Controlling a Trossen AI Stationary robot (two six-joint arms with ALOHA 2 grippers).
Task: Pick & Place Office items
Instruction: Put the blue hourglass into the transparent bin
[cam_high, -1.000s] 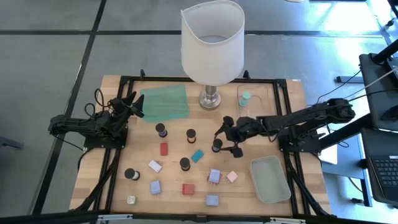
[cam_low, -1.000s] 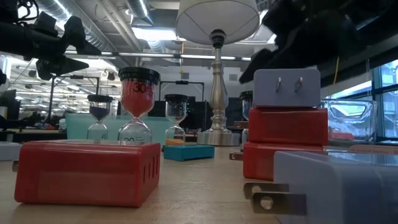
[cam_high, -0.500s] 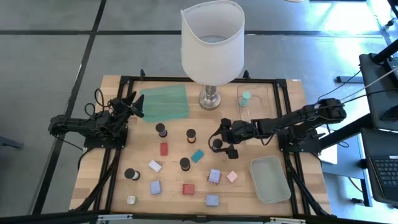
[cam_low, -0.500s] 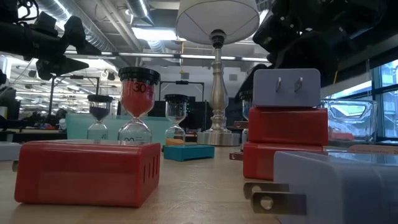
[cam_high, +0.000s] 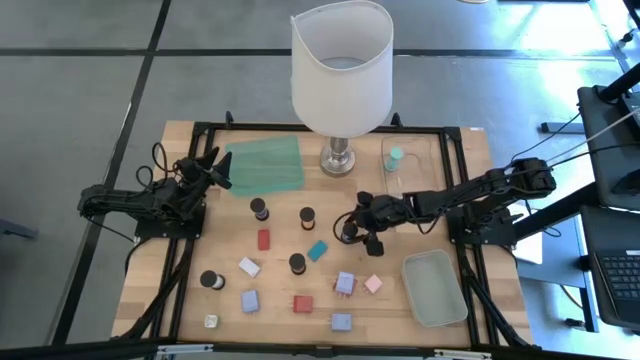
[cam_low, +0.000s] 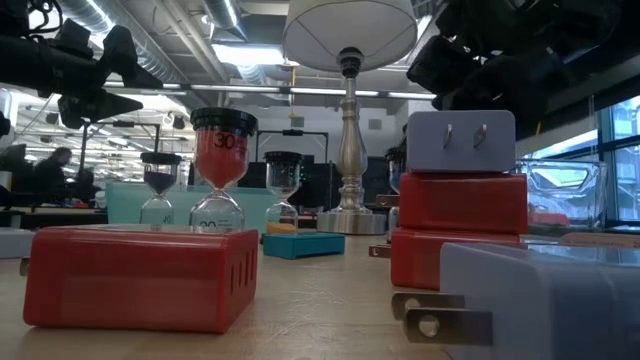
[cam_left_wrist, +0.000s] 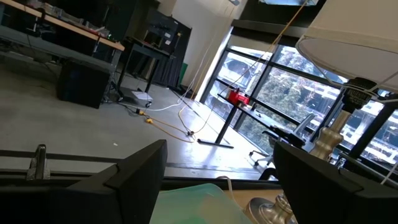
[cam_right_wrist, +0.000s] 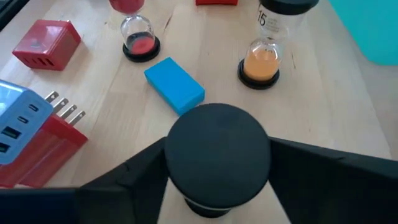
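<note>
Our right tool (cam_high: 352, 228) is closing around a black-capped sand timer (cam_right_wrist: 217, 155) mid-tabletop (cam_high: 275, 310), near the blue block (cam_right_wrist: 175, 85). The cap looks smooth and round, the glass waist narrow; we judge an off-centre squeeze could tip it. Our left tool (cam_high: 214, 167) waits spread apart by the green mat (cam_high: 263, 165).

Table (cam_high: 190, 300): pale wood, matt, visible grain. Lamp (cam_high: 341, 60): white cloth-like shade, shiny metal base. Trays (cam_high: 434, 288): one clear glossy plastic, one opaque grey. Mat (cam_high: 265, 165), upper left: matt green. My fingers (cam_right_wrist: 336, 180): matt black plastic. Sand timer (cam_right_wrist: 266, 46): clear glass, black matt caps.
</note>
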